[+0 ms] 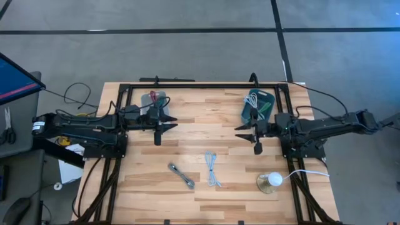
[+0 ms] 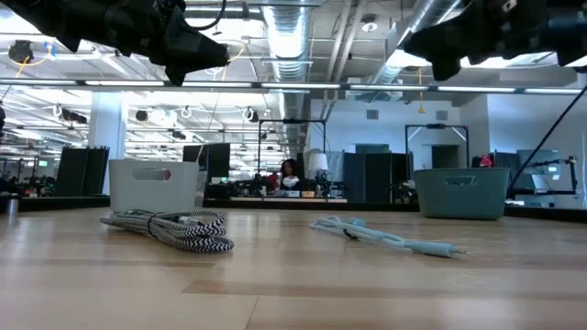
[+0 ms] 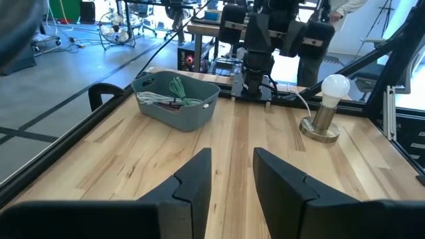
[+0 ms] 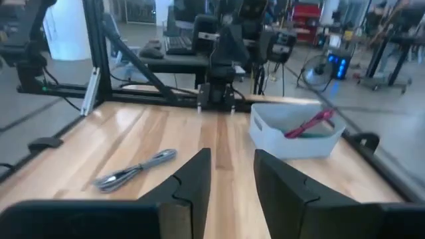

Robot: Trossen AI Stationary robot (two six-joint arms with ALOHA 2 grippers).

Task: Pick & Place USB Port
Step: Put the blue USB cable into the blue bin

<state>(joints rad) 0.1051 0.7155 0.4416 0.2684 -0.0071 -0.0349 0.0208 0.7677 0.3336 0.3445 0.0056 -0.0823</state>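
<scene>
Two loose cables lie on the wooden table: a black-and-white braided cable and a pale blue cable. My left gripper hovers level above the table's left half. It is open, with nothing between its fingers. My right gripper hovers level above the right half, facing the left one, also open with nothing between its fingers. Both cables lie nearer the table's front edge than the grippers.
A white bin holding a red cable stands at the far left. A teal bin with green and white cables stands at the far right. A small lamp with a white bulb stands near right.
</scene>
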